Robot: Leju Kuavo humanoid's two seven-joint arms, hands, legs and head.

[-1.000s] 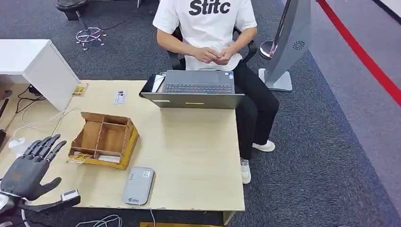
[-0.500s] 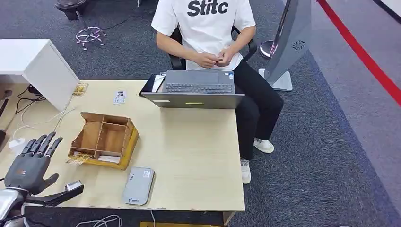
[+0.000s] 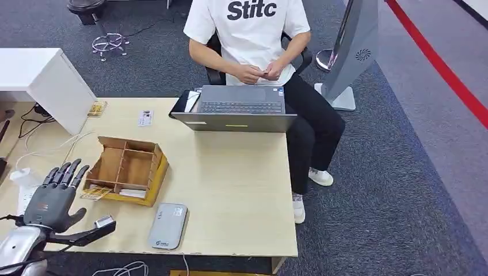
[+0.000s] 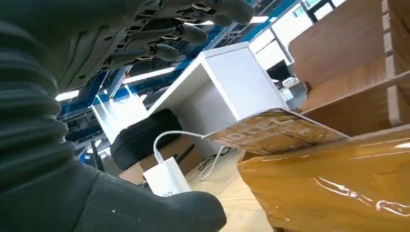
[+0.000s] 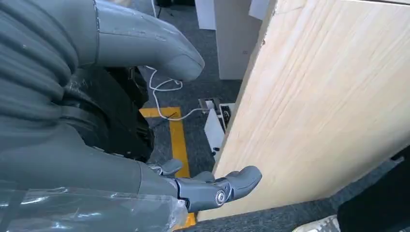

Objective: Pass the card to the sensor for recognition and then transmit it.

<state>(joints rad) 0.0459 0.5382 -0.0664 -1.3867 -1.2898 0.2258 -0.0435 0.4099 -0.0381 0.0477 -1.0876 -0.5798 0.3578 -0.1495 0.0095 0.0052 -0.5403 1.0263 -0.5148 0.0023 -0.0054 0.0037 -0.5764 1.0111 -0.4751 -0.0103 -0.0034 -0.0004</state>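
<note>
My left hand [image 3: 54, 198] hovers open over the table's near left corner, fingers spread and pointing at the wooden divider box [image 3: 126, 169], thumb stretched out sideways. A yellowish patterned card [image 3: 95, 192] sticks out at the box's near left corner, just beyond my fingertips. In the left wrist view the card [image 4: 278, 130] juts from the box [image 4: 338, 183], with my fingers [image 4: 183, 29] to one side of it and nothing held. A grey card sensor [image 3: 168, 225] lies flat near the front edge. My right hand [image 5: 72, 164] hangs beside the table edge [image 5: 314, 96], holding nothing.
A person sits behind an open laptop [image 3: 239, 109] at the table's far side. A white cabinet [image 3: 46, 80] stands at the left with white cables and an adapter [image 3: 23, 175] beside it. Small cards [image 3: 145, 118] lie near the far left edge.
My left hand has moved right and forward, closing in on the box's near left corner where the card sticks out. It stays open.
</note>
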